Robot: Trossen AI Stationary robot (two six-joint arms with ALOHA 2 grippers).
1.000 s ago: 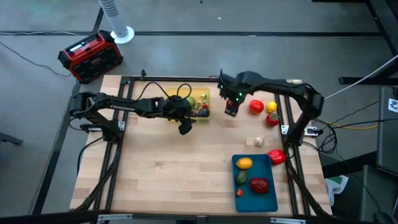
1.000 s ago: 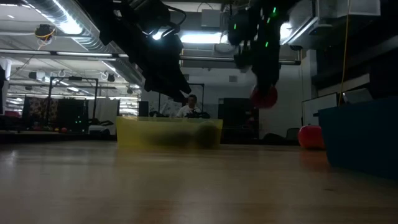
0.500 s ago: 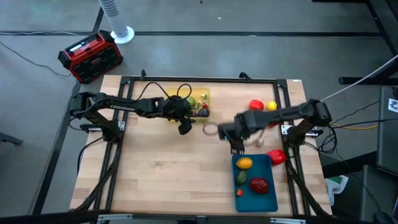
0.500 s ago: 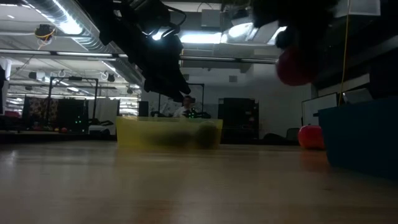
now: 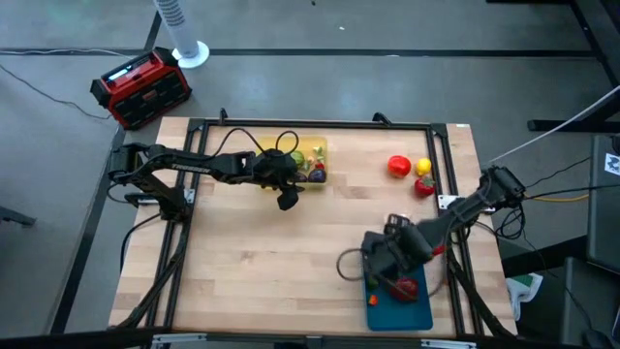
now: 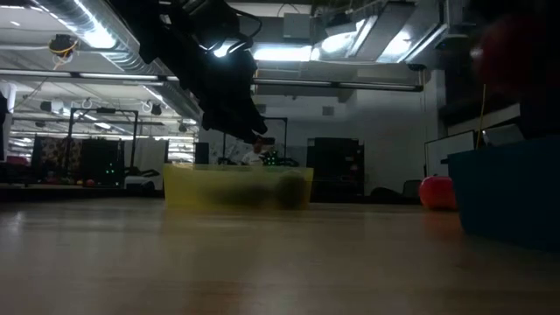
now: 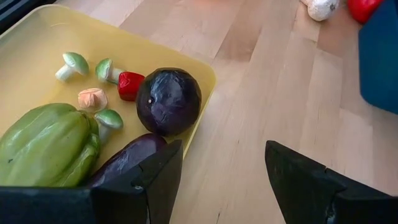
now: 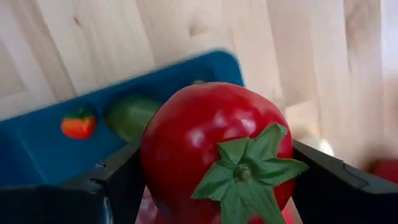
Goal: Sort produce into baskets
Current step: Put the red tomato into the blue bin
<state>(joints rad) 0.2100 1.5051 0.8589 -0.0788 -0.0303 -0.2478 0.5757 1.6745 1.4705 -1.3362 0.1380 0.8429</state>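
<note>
A red tomato (image 8: 214, 149) is seen pinched in the right end effector (image 5: 387, 267) over the teal tray (image 8: 37, 149) in the right wrist view and, dimly, in the low view, while the left end effector (image 7: 221, 180) is shown spread beside the yellow tray (image 7: 205, 74).

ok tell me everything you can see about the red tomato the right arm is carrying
The red tomato is round, glossy and smooth like moulded plastic, with a green star-shaped leafy cap and short stem on the side facing the wrist camera. It sits clamped between the two dark fingers of the right claw, one on each flank, and touches nothing else. It hangs above the teal-blue tray, where a green item and a small orange-red piece lie. From above it is hidden under the arm.
</note>
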